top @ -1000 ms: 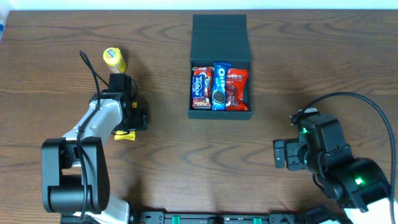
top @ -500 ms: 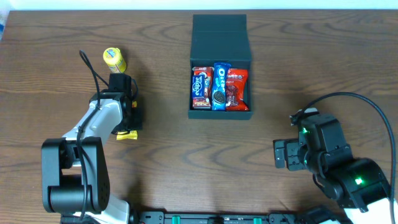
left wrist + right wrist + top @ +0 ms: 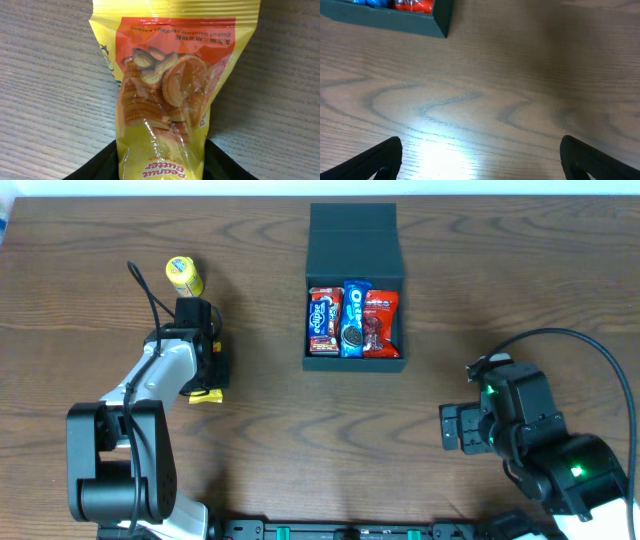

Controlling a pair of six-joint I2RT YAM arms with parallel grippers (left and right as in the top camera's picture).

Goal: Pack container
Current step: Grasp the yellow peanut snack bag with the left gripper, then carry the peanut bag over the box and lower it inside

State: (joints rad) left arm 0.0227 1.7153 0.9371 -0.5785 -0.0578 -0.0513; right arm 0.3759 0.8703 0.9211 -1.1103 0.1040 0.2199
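Left wrist view: the yellow biscuit packet (image 3: 165,85) is pinched by the left tool (image 3: 162,150); a centred hold should be confirmed before carrying to the container (image 3: 355,364) at the tabletop's (image 3: 300,430) far edge. The right tool (image 3: 480,150) is spread wide, empty.

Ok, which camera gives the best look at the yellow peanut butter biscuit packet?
The left wrist view: the yellow packet fills the frame, print and biscuits clear. Overhead shows only its small yellow end poking out beside the left gripper. The right wrist view shows none of it.
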